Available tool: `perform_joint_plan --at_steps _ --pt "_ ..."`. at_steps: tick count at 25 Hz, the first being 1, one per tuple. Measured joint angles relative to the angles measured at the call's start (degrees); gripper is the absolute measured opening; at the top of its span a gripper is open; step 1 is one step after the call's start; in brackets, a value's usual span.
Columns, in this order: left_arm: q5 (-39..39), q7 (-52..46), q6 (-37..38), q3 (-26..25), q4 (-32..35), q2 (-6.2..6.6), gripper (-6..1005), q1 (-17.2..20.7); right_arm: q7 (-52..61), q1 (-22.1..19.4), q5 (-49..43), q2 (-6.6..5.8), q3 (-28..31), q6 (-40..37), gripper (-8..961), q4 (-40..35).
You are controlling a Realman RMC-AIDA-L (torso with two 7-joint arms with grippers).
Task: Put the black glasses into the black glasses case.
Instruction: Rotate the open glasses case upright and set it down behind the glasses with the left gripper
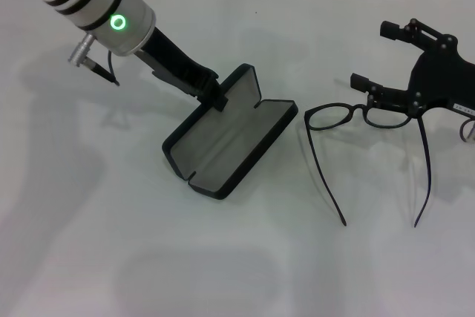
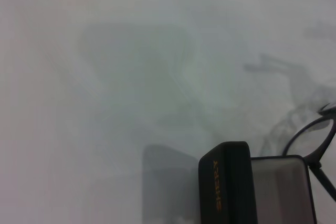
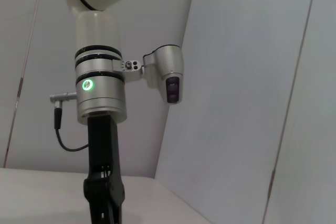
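The black glasses case [image 1: 228, 141] lies open in the middle of the table, grey lining up. My left gripper [image 1: 213, 95] is shut on the far rim of its raised lid. The left wrist view shows that lid edge [image 2: 227, 182] with gold lettering, and one lens of the glasses [image 2: 302, 131] beyond it. The black glasses [image 1: 363, 108] lie unfolded to the right of the case, temple arms pointing toward me. My right gripper [image 1: 369, 55] stands open just behind them, one finger close to the frame, holding nothing.
The white table [image 1: 111, 243] runs to a tiled wall at the back. The right wrist view shows only the left arm [image 3: 100, 98] with its green ring light, and the wall panels.
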Motion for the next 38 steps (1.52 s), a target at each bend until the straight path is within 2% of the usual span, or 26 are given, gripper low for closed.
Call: perform_joint_plan --at_steps 8,15,20,25,32,38 --pt "0.5 7.9 -4.0 0.0 0.3 -0.14 224 -1.8 -0.9 -0.3 0.1 0.07 0.6 -0.8 874 1.5" --pt "3.3 20.3 -10.3 0.0 0.5 -0.25 220 -2.5 -1.0 -0.9 1.1 0.06 0.7 -1.9 874 2.2" --pt "6.6 30.6 -12.8 0.0 1.7 -0.82 216 -3.1 -1.1 -1.7 2.3 0.06 0.7 -2.0 874 2.3" --pt "6.1 33.0 -14.2 0.0 4.8 -0.73 192 -4.0 -1.1 -1.7 2.8 0.06 0.7 -2.1 874 2.8" --pt "3.0 33.1 -13.6 -0.1 4.7 -0.71 189 -6.1 -1.1 -1.9 3.7 -0.05 0.7 -2.1 873 3.0" --pt "0.7 36.6 -13.9 -0.1 5.0 -0.99 190 -6.3 -1.1 -2.0 3.8 -0.13 0.7 -1.6 873 3.0"
